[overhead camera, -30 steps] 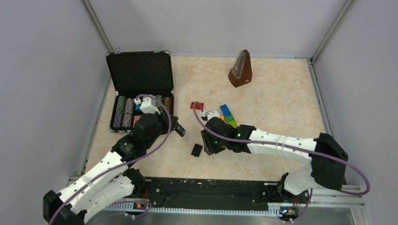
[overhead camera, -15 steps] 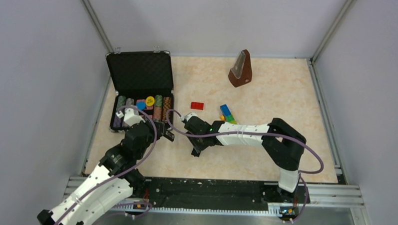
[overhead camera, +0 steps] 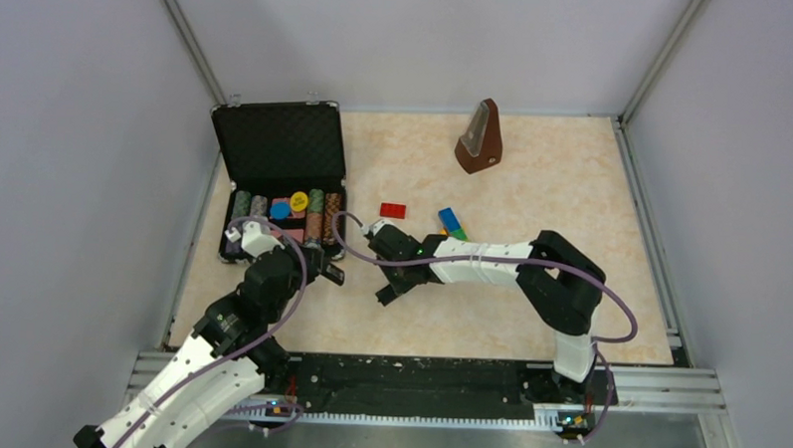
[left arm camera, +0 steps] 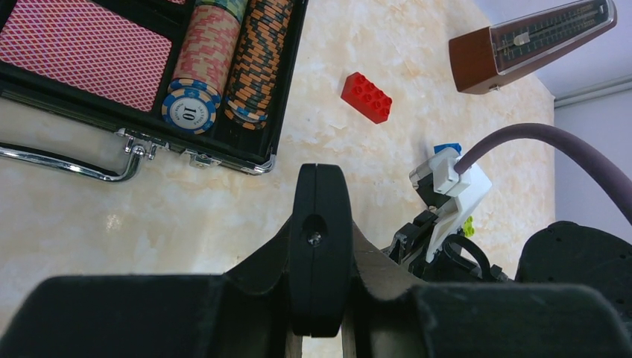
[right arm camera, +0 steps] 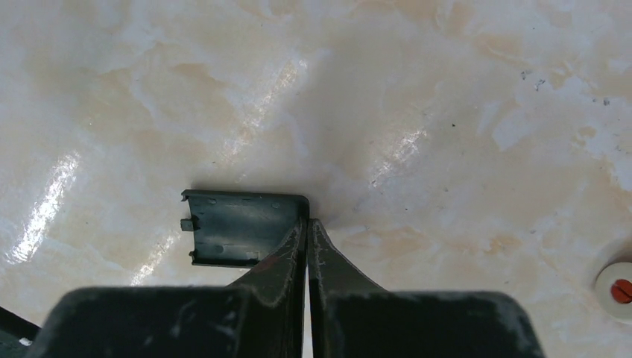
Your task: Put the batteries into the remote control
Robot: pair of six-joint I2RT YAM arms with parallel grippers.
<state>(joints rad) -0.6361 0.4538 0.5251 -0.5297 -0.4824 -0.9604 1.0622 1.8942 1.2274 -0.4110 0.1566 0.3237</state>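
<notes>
Top view: left gripper (overhead camera: 323,270), fingers closed on the remote control (overhead camera: 334,275). A short black stub of it juts past the fingertips toward the right arm, just in front of the open case (overhead camera: 276,145). The right gripper (overhead camera: 389,286) is low over the table (overhead camera: 529,318), with its tips at the small black cover piece (overhead camera: 383,296). That piece lies near the remote control's free end, on the right arm's side of it. The two grippers are near each other, not touching. The batteries are not made out here. A red brick (overhead camera: 393,210), the toy-brick train (overhead camera: 453,224) and a metronome (overhead camera: 480,137) stand beyond, well apart from the work.

Left wrist view: remote control seen end-on, a narrow rounded black slab with a small hole in its face, pinched across its thin sides. Its long axis runs straight out along the fingers (left arm camera: 257,270). Whether a battery bay is open or filled cannot be told from this end.

Right wrist view: fingers (right arm camera: 287,253) pressed together, their tips pinching one edge of the cover piece, which lies flat with a small tab on the side away from the fingertips. No batteries in view.

Judgement: the right arm is the nearer to the cover piece. The piece would have to travel leftward to the held remote control and line up with its long axis, and only if the cells are already seated, which is unconfirmed
</notes>
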